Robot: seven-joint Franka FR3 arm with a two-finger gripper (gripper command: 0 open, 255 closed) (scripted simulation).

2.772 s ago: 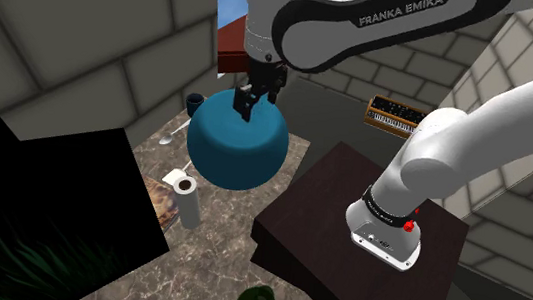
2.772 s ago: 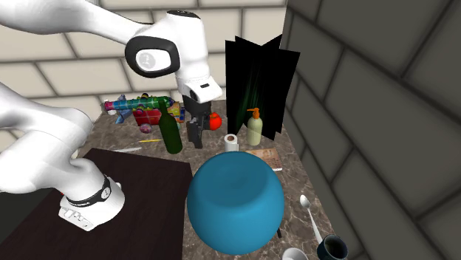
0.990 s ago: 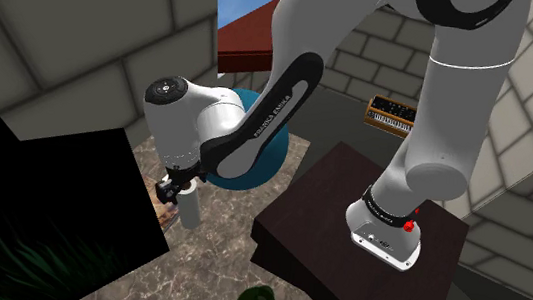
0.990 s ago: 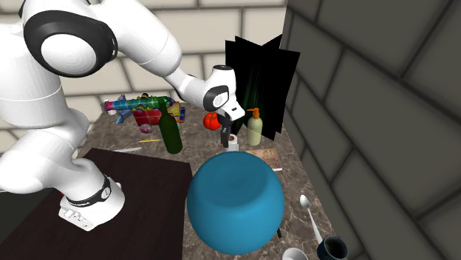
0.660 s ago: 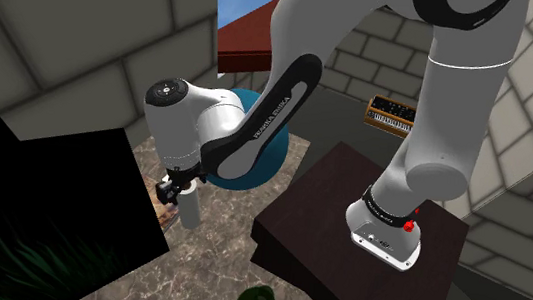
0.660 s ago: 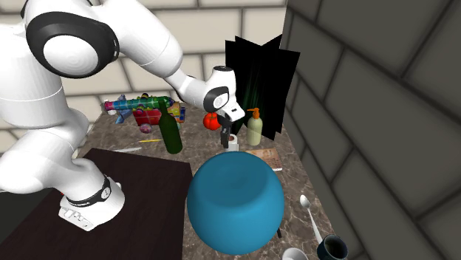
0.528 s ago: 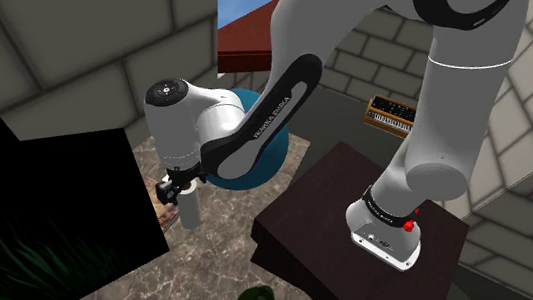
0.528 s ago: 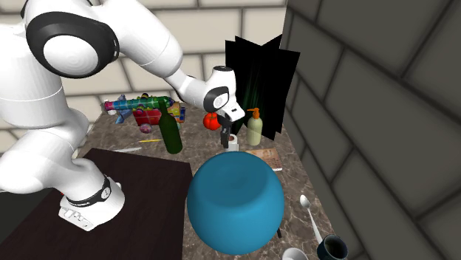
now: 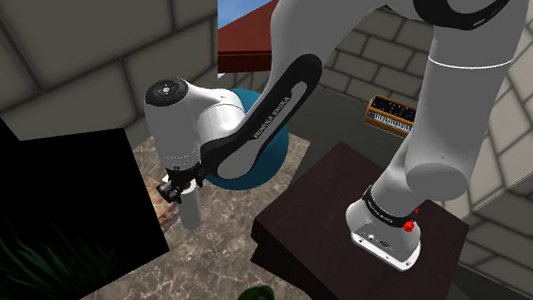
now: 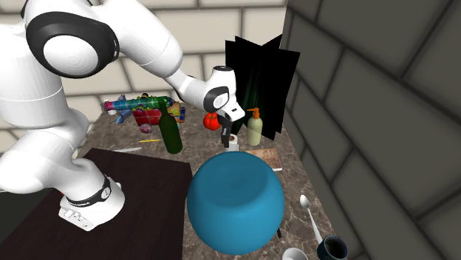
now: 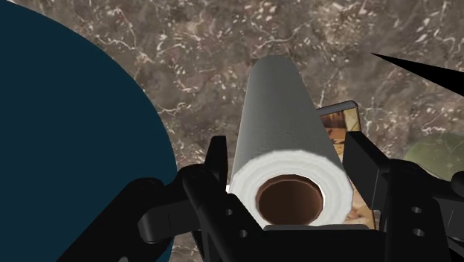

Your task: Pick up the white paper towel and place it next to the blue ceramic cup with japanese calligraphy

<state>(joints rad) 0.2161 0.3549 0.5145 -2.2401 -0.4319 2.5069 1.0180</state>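
Note:
The white paper towel (image 11: pixel 279 112) stands upright on the brown marbled counter (image 11: pixel 223 45), with its brown core facing the wrist camera. My gripper (image 11: pixel 287 149) has come down over its top, and the black fingers (image 11: pixel 216 160) clasp the roll on both sides. The shoulder view has the gripper (image 9: pixel 180 191) at the top of the paper towel (image 9: pixel 189 212), below the bent forearm. From the second exterior view the gripper (image 10: pixel 227 137) sits on the paper towel (image 10: pixel 233 145) behind a big blue bowl (image 10: pixel 235 201). The dark blue cup (image 10: pixel 332 247) stands at that view's bottom right corner.
The big blue bowl (image 9: pixel 265 161) lies close beside the roll. A green bottle (image 10: pixel 171 129), a soap dispenser (image 10: pixel 255 127) and a red object (image 10: pixel 213 122) stand near it. A spoon (image 10: pixel 306 210) lies by the cup. A black area (image 9: pixel 37 212) borders the counter.
The fingers have shut on the paper towel's top. The arm and the roll have hardly moved.

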